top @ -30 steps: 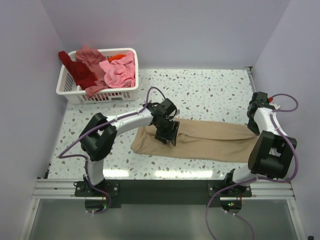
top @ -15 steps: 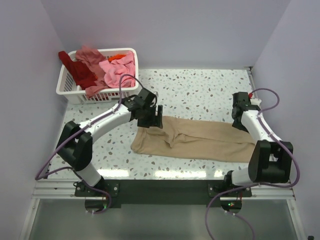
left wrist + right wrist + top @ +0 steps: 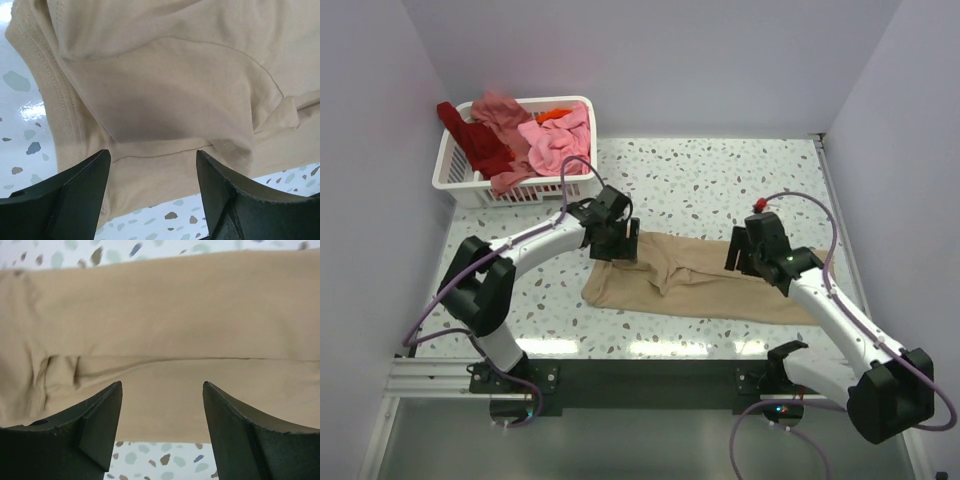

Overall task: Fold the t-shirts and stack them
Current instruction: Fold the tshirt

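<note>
A tan t-shirt (image 3: 720, 282) lies folded into a long band across the middle of the table. My left gripper (image 3: 618, 242) hovers over its far left end, open and empty; the left wrist view shows the tan cloth (image 3: 165, 85) with its hem under the spread fingers (image 3: 80, 190). My right gripper (image 3: 750, 252) hangs over the band's far edge right of centre, also open, with the tan cloth (image 3: 165, 330) flat below it. Pink, salmon, dark red and orange t-shirts (image 3: 525, 140) are heaped in the white basket (image 3: 455, 188).
The white slatted basket stands at the table's far left corner, a dark red shirt (image 3: 460, 128) hanging over its rim. Purple walls close the table in at the back and on both sides. Speckled tabletop (image 3: 720, 185) shows beyond the tan shirt.
The right gripper has opened and swung left from the shirt's right end to over its middle. The left gripper moved a little back and to the left over the cloth's far left end.
</note>
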{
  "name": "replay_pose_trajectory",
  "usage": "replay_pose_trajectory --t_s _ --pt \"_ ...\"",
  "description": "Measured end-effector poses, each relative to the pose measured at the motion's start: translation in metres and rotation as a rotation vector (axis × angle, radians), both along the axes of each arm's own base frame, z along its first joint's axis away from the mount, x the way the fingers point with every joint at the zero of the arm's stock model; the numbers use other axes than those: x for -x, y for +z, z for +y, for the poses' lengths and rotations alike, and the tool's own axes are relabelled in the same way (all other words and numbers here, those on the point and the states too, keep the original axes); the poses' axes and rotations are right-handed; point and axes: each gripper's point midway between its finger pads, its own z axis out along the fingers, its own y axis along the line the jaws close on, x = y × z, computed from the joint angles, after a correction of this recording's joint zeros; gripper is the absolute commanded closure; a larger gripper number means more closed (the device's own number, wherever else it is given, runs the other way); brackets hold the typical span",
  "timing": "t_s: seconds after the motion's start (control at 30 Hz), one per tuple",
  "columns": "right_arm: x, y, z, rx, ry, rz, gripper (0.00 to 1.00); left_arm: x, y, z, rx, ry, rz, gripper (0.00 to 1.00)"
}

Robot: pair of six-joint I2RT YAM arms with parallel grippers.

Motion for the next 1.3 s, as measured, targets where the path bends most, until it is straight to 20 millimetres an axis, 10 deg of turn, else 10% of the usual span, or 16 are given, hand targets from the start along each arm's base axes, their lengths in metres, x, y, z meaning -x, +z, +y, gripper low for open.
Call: replay_pose_trajectory --t_s 0.7,1.3 --pt "0.045 -0.043 0.210 0.038 0.547 0.068 0.34 -0.018 -0.031 0.011 -0.011 0.060 -0.002 0.30" --pt "0.040 -0.076 0.214 0.169 0.530 0.102 0.49 -0.028 -0.026 0.001 0.090 0.048 -0.001 0.43"
